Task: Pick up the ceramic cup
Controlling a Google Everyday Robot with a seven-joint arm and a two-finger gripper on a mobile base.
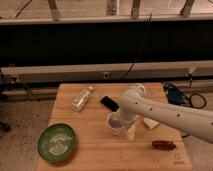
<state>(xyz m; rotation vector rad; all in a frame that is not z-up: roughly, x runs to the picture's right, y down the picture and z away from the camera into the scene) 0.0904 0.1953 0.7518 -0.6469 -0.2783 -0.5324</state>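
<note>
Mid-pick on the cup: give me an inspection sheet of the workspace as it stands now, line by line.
Surface: wooden table, light wood.
Job's things: ceramic cup, upright near the table's middle.
Clutter: clear bottle lying on its side; black flat item; green bowl at front left; pale block; brown item.
Grippers: end effector above the table near the cup, contact unclear.
Cables: black cable hanging behind the table; floor cables at right.
Surroundings: dark wall panel; white rail.

gripper (123,126) at ceramic cup (113,128) on wooden table (90,147), green bowl (56,142) near a corner, clear bottle (81,98) behind
</note>
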